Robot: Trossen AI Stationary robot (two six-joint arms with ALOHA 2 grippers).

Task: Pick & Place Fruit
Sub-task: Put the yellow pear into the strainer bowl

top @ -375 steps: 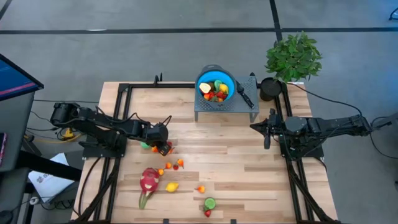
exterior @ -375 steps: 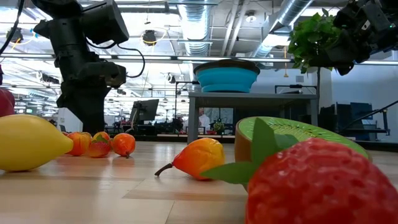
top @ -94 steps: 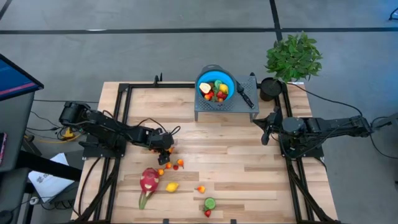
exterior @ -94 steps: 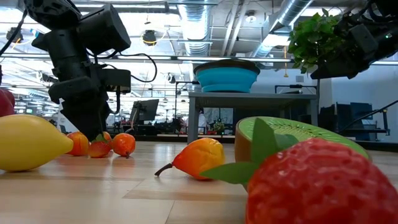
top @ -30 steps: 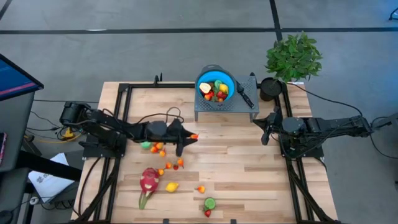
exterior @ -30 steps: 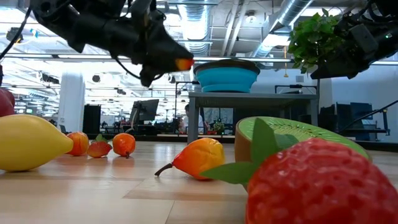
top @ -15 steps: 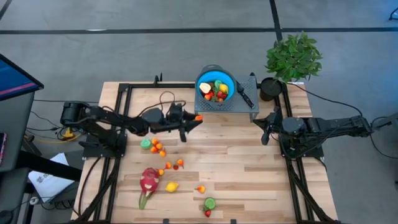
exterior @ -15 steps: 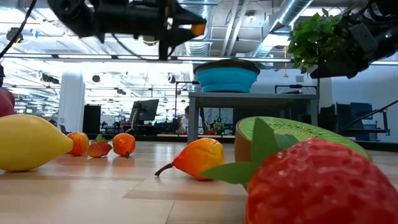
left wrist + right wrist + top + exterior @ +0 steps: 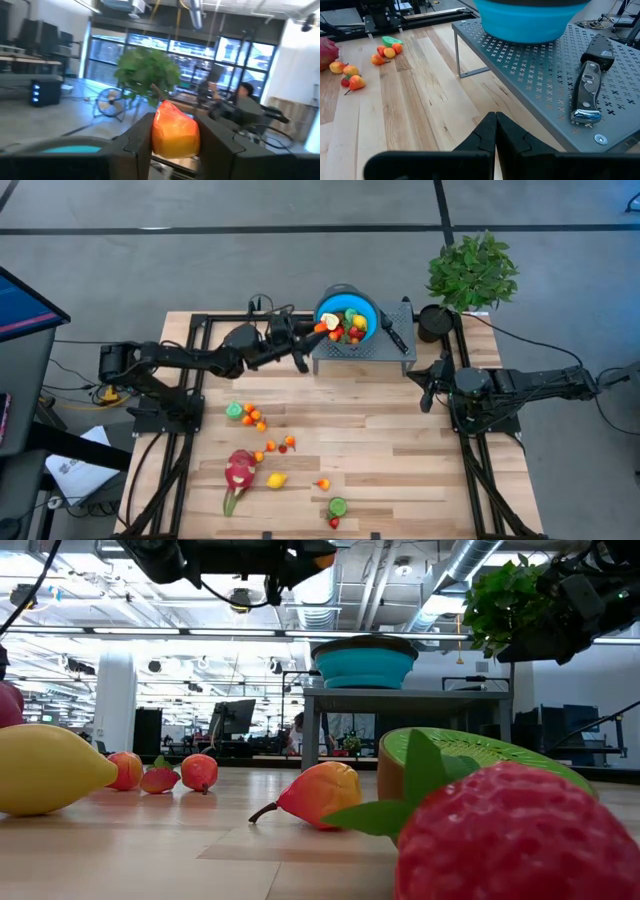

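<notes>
Risk first: left gripper (image 9: 318,328) is pinching a small orange fruit (image 9: 175,128) and sits right at the 9 o'clock rim of the blue bowl (image 9: 368,308), not clearly over the middle. My read: let go here and the fruit clips the rim or the pile of fruit already inside, bounces onto the grey perforated stand (image 9: 392,352) or down to the table (image 9: 380,440). In the left wrist view the grip is only on the sides of the fruit, only the top of it sticking out above the fingers (image 9: 137,134), so a jolt on the way in could also shake it loose early.

Near to far, the rest of the fruit on the table: strawberry (image 9: 520,830) and kiwi half (image 9: 470,755) at 6 o'clock, small orange fruit (image 9: 318,792), lemon (image 9: 50,768), dragon fruit (image 9: 239,471) around 7 o'clock, then a green piece (image 9: 235,411) and an orange cluster (image 9: 252,416) at 9 o'clock. All still to move.

Right gripper (image 9: 495,118) is pressed together, parked at 3 o'clock, aimed at the stand. Knife (image 9: 590,85) lies on the stand beside the bowl, clear of the drop.

Versus half a second earlier: left arm has carried the fruit up and over from in front of the stand to the bowl rim. Right arm unchanged, table fruit unchanged.
</notes>
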